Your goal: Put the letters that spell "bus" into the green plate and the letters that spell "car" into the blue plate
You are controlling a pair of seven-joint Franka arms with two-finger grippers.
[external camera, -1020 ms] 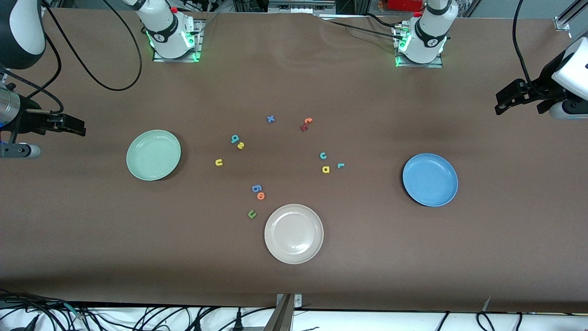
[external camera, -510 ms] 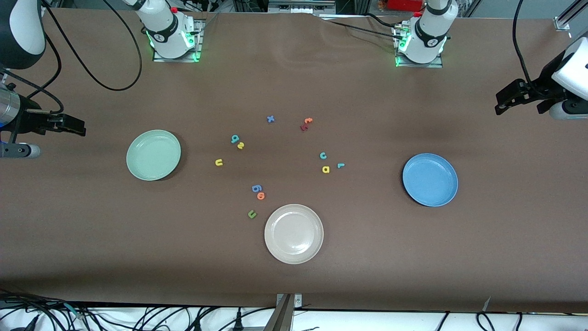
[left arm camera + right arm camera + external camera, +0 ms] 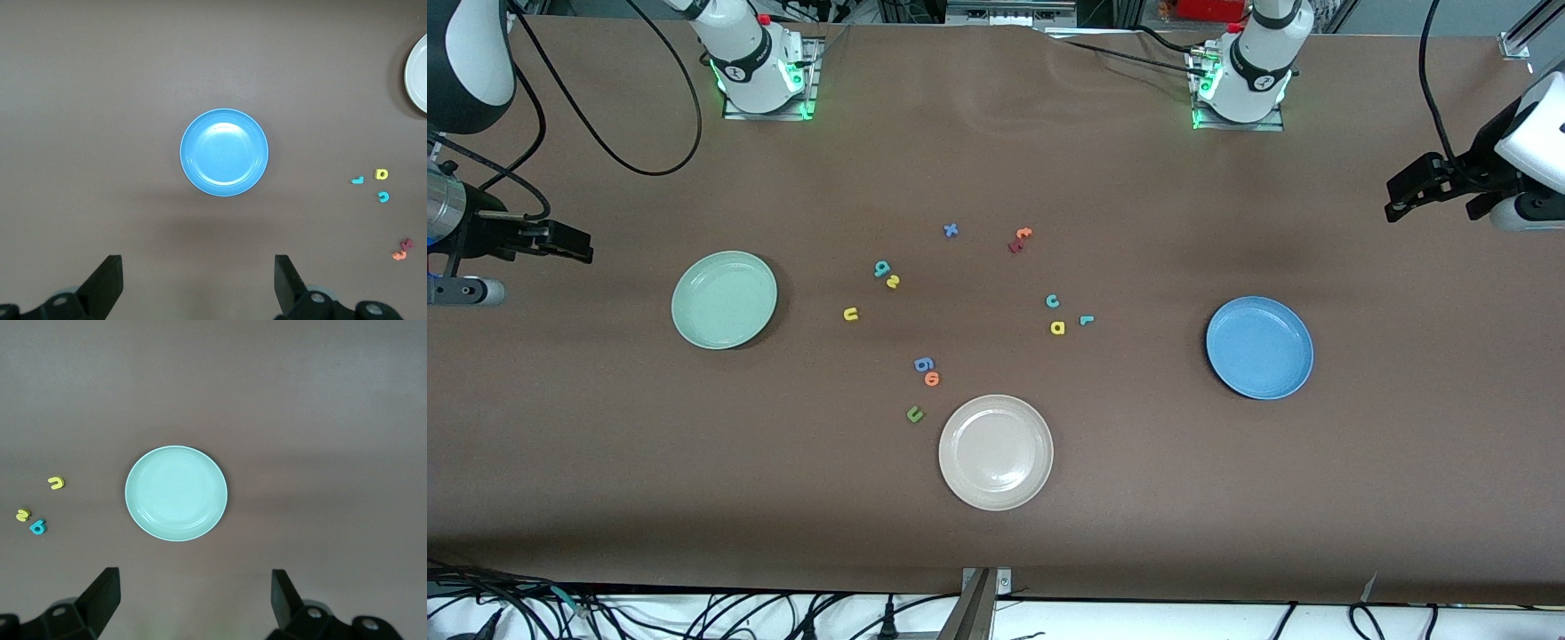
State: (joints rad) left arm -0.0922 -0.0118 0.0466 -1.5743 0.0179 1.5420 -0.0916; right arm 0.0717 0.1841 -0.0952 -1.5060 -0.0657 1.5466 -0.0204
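Observation:
The pale green plate lies toward the right arm's end, the blue plate toward the left arm's end. Between them lie a teal b, a yellow s and a yellow u. Closer to the blue plate are a teal c, a yellow a and a teal r. My right gripper hangs open and high beside the green plate. My left gripper hangs open and high beside the blue plate. Both hold nothing.
A beige plate sits nearest the front camera. By it lie a blue 6-shaped piece, an orange o and a dark green u. Nearer the bases lie a blue x, an orange t and a red letter.

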